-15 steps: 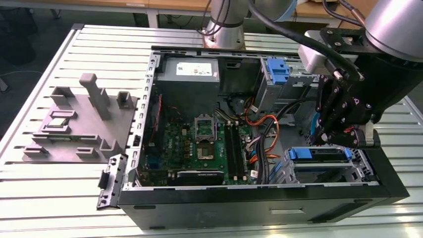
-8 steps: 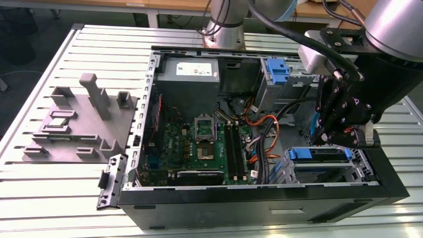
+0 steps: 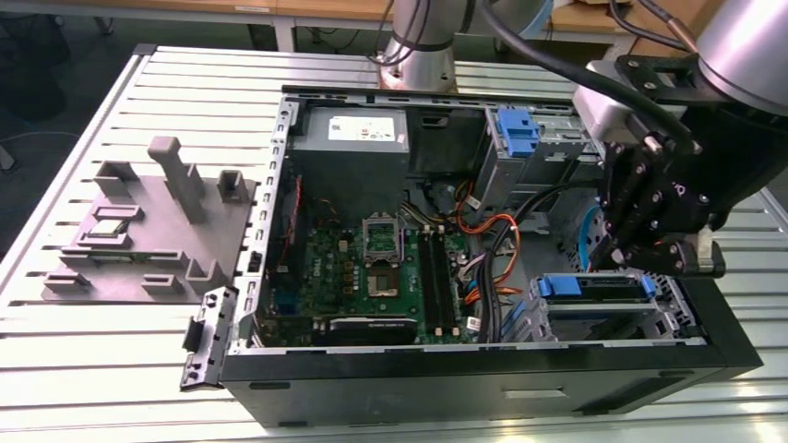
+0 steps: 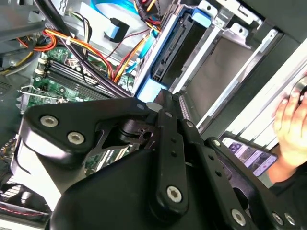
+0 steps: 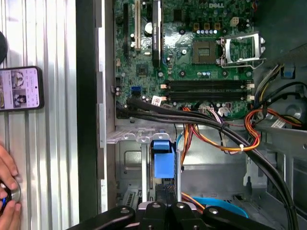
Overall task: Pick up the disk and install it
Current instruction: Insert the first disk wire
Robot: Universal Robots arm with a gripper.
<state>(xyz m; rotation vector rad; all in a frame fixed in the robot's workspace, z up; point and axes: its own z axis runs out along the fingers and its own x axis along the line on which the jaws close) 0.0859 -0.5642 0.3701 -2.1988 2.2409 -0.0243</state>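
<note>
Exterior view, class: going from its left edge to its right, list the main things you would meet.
Grey fixture block → open side panel latch strip → green motherboard → orange and black cables → blue-handled drive bay → gripper.

The tool [image 3: 659, 263] leaves most of the disk [image 3: 591, 288] in view.

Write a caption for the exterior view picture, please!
Robot arm's gripper hangs inside an open computer case, just above the disk sitting in its bay.
</note>
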